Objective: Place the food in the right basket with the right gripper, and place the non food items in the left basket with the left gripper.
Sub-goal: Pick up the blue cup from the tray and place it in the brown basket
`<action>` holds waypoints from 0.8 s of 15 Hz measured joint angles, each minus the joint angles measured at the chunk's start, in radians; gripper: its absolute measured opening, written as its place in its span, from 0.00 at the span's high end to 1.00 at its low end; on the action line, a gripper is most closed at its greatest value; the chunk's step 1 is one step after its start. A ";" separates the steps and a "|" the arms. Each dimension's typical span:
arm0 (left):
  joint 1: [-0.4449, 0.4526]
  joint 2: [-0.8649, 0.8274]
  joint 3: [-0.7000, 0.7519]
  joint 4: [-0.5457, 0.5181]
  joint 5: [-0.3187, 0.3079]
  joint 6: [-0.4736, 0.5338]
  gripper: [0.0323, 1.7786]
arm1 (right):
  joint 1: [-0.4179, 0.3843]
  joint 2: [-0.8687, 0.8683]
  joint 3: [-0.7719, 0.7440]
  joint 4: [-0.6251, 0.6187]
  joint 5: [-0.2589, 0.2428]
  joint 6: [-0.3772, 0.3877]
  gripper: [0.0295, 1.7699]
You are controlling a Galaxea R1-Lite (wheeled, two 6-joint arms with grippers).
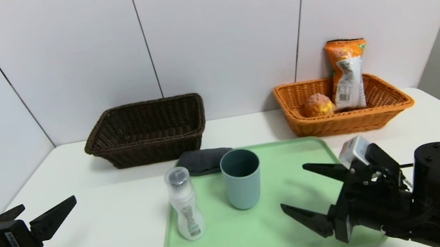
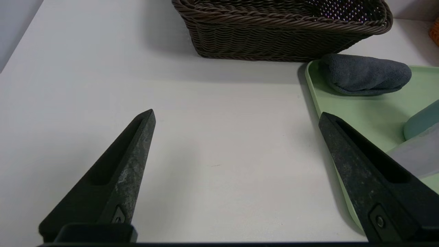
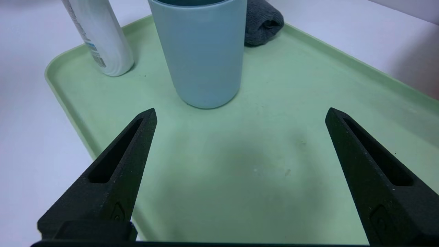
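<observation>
Head view: my right claw (image 1: pixel 302 190) gapes wide and empty above the pale green plastic tray (image 1: pixel 282 229), facing the teal-blue cup (image 1: pixel 241 178). My left claw (image 1: pixel 45 215), also wide, hovers over the white desk (image 1: pixel 110 240). Bun (image 1: pixel 318 105) and orange packet (image 1: pixel 348 75) sit in the orange-tan wicker basket (image 1: pixel 382 107).

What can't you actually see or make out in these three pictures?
- Bottle label: print too small to read, head view.
- Cup bottom inside: hidden by its own wall.
- Cloth: partly behind the cup, head view.
- Snack packet lower end: hidden in the orange basket.
- Bottle and cup tops: cut off by the edge, right wrist view.
</observation>
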 joint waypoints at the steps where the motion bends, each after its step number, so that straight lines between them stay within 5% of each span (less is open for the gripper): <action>1: 0.000 -0.001 0.000 0.003 0.000 0.001 0.05 | 0.006 0.041 -0.005 -0.043 0.001 0.018 0.04; 12: 0.000 0.001 0.010 0.003 0.000 0.004 0.05 | 0.028 0.281 -0.256 -0.058 0.002 0.053 0.04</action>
